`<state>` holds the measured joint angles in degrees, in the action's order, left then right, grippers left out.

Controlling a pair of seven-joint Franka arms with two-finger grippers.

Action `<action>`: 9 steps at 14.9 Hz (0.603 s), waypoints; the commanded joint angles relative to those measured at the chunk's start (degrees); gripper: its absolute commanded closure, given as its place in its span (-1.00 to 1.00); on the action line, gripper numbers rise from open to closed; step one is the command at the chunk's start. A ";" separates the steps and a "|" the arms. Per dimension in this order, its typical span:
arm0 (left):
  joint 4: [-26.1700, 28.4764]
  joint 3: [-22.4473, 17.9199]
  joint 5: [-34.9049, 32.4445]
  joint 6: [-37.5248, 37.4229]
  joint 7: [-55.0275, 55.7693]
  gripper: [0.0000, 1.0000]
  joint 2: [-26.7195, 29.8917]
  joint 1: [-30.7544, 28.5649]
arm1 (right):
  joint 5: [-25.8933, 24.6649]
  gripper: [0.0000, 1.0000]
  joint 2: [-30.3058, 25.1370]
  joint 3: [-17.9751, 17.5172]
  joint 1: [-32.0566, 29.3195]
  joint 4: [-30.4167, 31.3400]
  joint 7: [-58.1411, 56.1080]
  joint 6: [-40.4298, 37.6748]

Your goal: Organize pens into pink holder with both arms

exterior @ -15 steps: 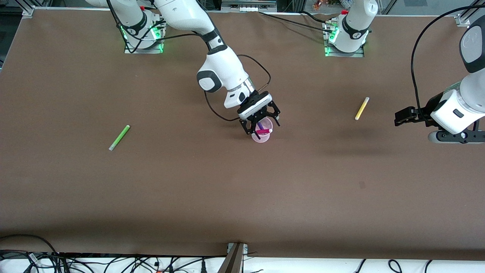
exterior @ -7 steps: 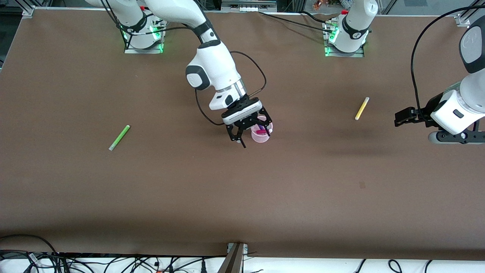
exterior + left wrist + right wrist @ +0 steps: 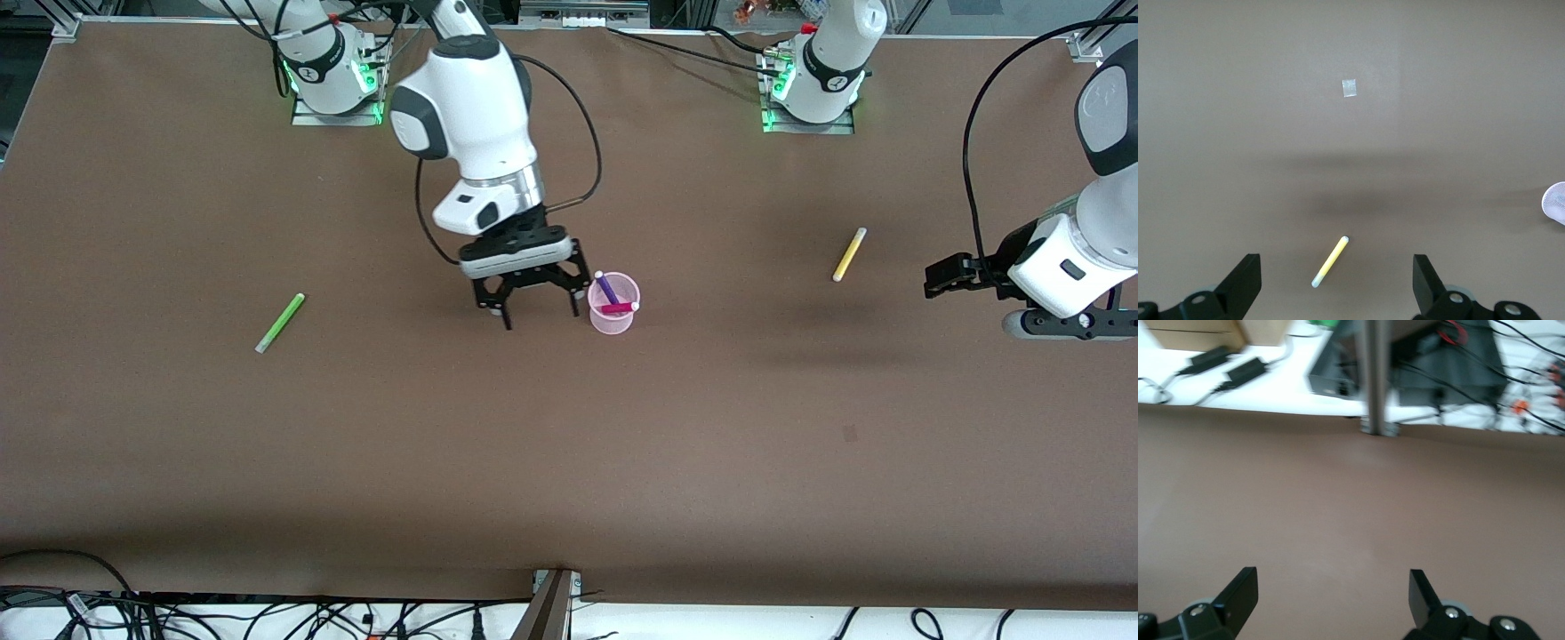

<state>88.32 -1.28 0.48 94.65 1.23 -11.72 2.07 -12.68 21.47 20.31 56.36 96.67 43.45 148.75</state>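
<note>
The pink holder (image 3: 613,318) stands mid-table with the purple pen (image 3: 606,287) and the magenta pen (image 3: 617,308) leaning in it. My right gripper (image 3: 536,317) is open and empty, just beside the holder toward the right arm's end; its wrist view shows only bare table between the fingers (image 3: 1331,581). The green pen (image 3: 280,322) lies toward the right arm's end. The yellow pen (image 3: 849,254) lies toward the left arm's end. My left gripper (image 3: 1071,324) waits high up, open and empty, with the yellow pen (image 3: 1330,261) showing between its fingers (image 3: 1336,270).
A small pale tape mark (image 3: 851,433) sits on the brown table nearer the front camera than the yellow pen. The holder's rim (image 3: 1555,201) shows at the edge of the left wrist view. Cables and a post (image 3: 1375,373) line the table's front edge.
My right gripper has moved off the holder toward the right arm's end, open, leaving the magenta pen in the holder. The left arm has barely moved.
</note>
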 commanded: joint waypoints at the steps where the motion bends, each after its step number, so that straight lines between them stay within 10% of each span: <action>1: -0.51 -0.31 0.32 0.45 -0.97 -1.00 -0.23 0.04 | 4.40 -1.00 -6.86 -6.05 -6.15 1.24 -0.74 -12.20; 9: -0.43 -0.31 0.58 1.50 -1.49 -1.00 -0.06 -0.22 | 17.51 -1.00 -19.87 -17.23 -31.89 1.06 -17.66 -40.79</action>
<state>88.30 -1.32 0.48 95.06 1.23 -11.79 2.06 1.92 5.01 6.35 31.41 96.59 32.05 113.01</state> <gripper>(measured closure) 0.000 0.000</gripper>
